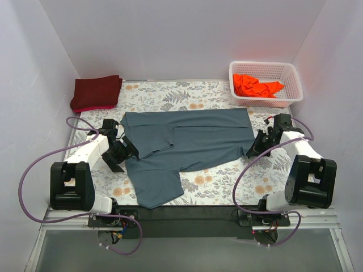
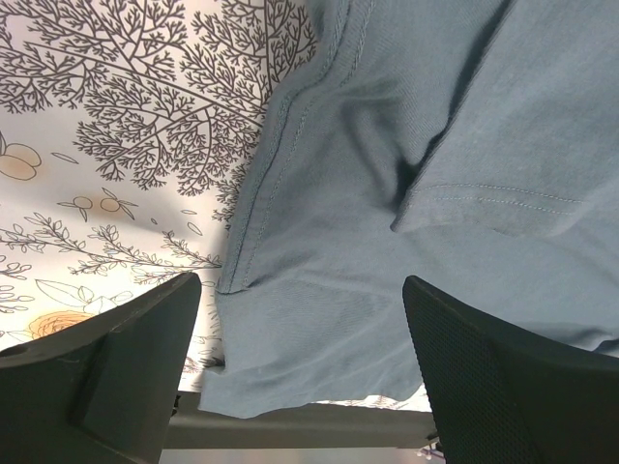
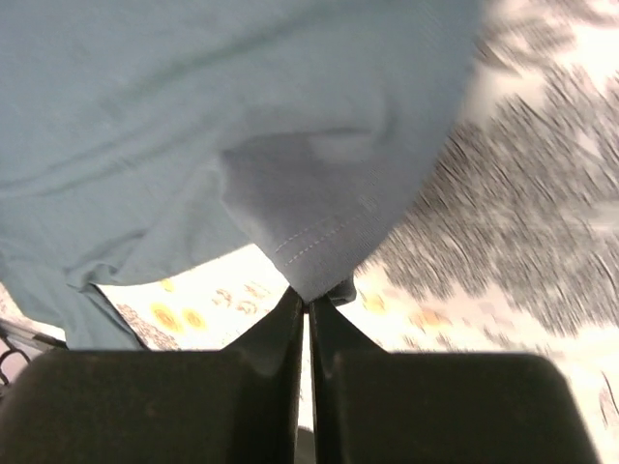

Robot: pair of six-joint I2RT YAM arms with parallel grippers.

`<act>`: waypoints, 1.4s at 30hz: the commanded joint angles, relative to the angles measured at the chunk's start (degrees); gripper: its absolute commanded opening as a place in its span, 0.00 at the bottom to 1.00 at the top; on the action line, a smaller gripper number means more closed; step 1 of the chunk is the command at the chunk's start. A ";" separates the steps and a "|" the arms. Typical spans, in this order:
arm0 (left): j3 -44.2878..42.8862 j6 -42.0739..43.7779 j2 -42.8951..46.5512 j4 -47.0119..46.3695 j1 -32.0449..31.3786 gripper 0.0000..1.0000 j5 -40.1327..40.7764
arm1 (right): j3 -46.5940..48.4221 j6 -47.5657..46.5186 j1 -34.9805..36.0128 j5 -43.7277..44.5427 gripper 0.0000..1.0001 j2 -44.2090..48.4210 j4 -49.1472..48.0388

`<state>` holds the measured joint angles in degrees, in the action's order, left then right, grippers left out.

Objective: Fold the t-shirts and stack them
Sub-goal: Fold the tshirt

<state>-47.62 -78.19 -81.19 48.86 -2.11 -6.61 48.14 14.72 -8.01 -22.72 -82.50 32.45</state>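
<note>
The slate blue-grey t-shirt (image 1: 187,141) lies spread across the middle of the floral table, partly folded, one sleeve hanging toward the near edge. My left gripper (image 1: 126,154) is open at the shirt's left edge, its jaws either side of the cloth (image 2: 319,319). My right gripper (image 1: 253,148) is shut on the shirt's right hem corner (image 3: 319,261), lifted off the table. The dark maroon t-shirt (image 1: 96,92) lies folded at the back left. The bright orange t-shirt (image 1: 256,86) lies crumpled in the basket.
A white plastic lattice basket (image 1: 290,85) stands at the back right. White walls close in the table on three sides. A dark bar (image 1: 187,214) runs along the near edge between the arm bases.
</note>
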 commanded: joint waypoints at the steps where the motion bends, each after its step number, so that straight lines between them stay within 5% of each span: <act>1: -0.46 1.02 2.26 -0.08 -0.18 0.85 0.46 | 3.27 -0.22 -1.13 5.75 0.05 2.87 10.16; 9: -0.46 2.25 2.70 2.11 -0.18 0.83 0.11 | 3.89 -1.10 -4.73 14.72 0.05 3.40 16.59; 13: -0.72 2.78 3.14 4.13 -0.18 0.81 -0.77 | 4.24 -1.27 -6.14 17.36 0.34 3.31 18.00; 19: -0.99 2.87 4.46 6.33 -0.18 0.79 -1.12 | 5.38 -2.94 -6.76 17.37 0.50 4.89 18.09; 27: -0.11 2.26 2.88 5.54 -0.18 0.67 -0.16 | 1.09 -2.42 -4.74 9.89 0.50 6.73 13.61; 42: 2.35 2.17 -2.21 2.12 -0.18 0.56 2.57 | -3.58 -1.71 -4.47 13.93 0.50 8.84 10.88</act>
<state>-45.84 -76.27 -82.83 52.16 -2.11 -5.30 45.39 12.49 -12.62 -10.98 -75.66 44.36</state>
